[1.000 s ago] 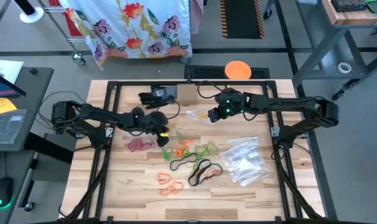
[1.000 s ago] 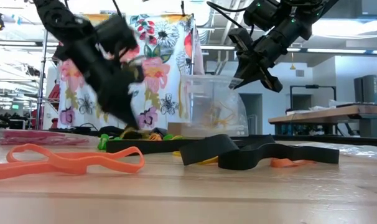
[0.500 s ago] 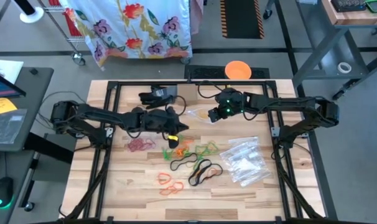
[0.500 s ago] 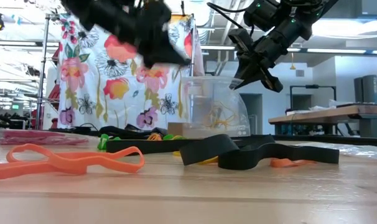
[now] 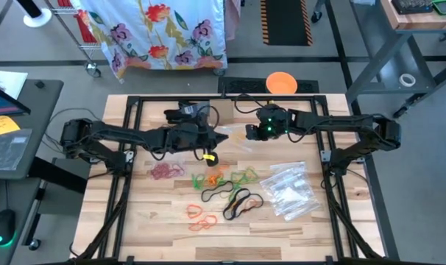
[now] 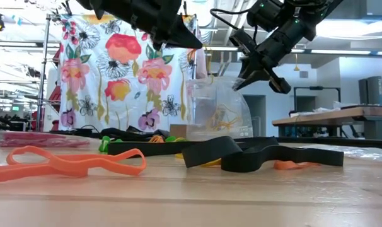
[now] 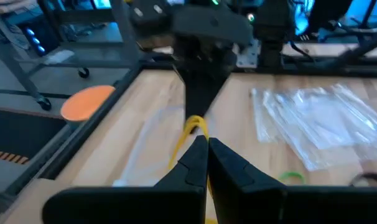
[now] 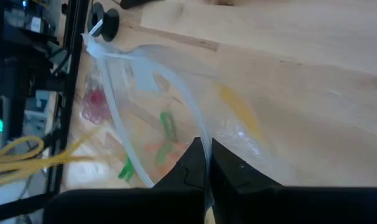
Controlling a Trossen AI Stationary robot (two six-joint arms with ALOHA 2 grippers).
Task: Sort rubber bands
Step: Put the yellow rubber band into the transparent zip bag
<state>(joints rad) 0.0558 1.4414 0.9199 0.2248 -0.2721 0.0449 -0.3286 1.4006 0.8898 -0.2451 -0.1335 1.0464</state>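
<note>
Loose rubber bands lie mid-table: green and orange [image 5: 224, 177], black [image 5: 239, 202], orange [image 5: 200, 215]. My left gripper [image 5: 217, 140] hovers above them, shut on a yellow rubber band [image 5: 208, 155], close to a clear zip bag [image 6: 216, 110]. My right gripper [image 5: 249, 133] is shut on that bag, which has yellow bands [image 8: 238, 112] inside. In the right wrist view the bag's mouth [image 8: 145, 81] gapes, and the held yellow band [image 8: 20, 157] shows beyond it. My left gripper pinches the yellow band [image 7: 195, 126] between its two fingertips, coming nearly level from the table's left. One thin loop sticks out ahead of the tips; the band is lifted clear of the pile. My right gripper pinches the bag's mouth rim [image 8: 201, 134] between its two fingers, slanting down from the table's right. The bag hangs below the fingers [image 6: 253, 70], its mouth open. I cannot tell whether its bottom touches the table.
A heap of clear zip bags [image 5: 289, 191] lies at the table's right. Black cables and a dark object [image 5: 185, 112] sit near the far edge, inside the black frame [image 5: 135, 103]. An orange disc [image 5: 281, 82] lies beyond the far edge.
My left gripper has risen from the pile of bands and gone toward the table's right and far edge, toward the bag, tipping up to nearly level. The yellow band came up with it, clear of the table. My right gripper has rolled a little in place.
</note>
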